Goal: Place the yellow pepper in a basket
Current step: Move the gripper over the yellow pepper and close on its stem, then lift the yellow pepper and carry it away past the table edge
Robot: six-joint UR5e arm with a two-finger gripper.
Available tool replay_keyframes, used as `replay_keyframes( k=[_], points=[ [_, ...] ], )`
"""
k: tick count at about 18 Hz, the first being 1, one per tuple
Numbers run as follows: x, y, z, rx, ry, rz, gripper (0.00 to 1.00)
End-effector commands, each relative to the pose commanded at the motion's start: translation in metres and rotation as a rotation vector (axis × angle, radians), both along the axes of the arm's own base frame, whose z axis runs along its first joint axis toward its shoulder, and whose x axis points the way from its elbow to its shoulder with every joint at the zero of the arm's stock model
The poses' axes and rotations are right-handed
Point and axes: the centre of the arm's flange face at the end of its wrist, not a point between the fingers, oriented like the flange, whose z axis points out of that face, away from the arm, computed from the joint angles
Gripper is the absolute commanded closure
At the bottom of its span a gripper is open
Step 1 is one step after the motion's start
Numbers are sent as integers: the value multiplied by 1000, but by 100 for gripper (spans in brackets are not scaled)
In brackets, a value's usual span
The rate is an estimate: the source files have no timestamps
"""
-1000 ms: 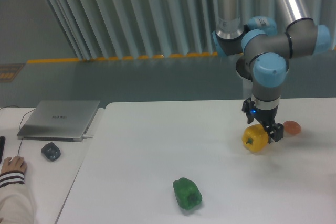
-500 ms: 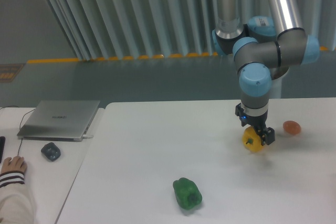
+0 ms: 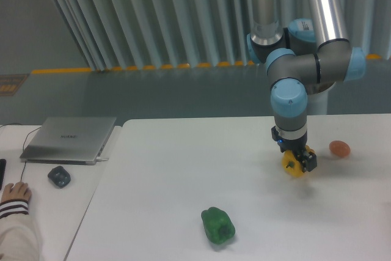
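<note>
Arm shifting slightly leftward since earlier frames, gripper [image 3: 295, 161] lowering toward yellow pepper [image 3: 292, 165] near orange-brown egg-shaped thing [image 3: 339, 148]. Jaws open over pepper, which lies on white table [image 3: 183, 175], right of centre. Green pepper [image 3: 218, 225] lying untouched near front edge. Basket not showing in view; transport not yet begun, placing not yet done.

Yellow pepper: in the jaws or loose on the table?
Loose on the table. The gripper is open over the yellow pepper, which rests on the table.
</note>
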Motion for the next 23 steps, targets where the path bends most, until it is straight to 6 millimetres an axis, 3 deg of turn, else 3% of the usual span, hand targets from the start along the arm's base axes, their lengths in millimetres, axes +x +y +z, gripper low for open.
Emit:
replay_keyframes(
  k=[5,7,10,14,17,21,23],
  points=[
    [-1,1,4,2,5,3,59],
    [-2,2,6,4,5,1,60],
    [-14,8,35,18,26,-6,61],
    [-37,15,83,-1,151,-128,61],
    [-62,11,102,32,173,-165,61],
    [-114,-3,123,111,267,-201,61],
    [-129,-9,124,126,293,-182,61]
  ],
)
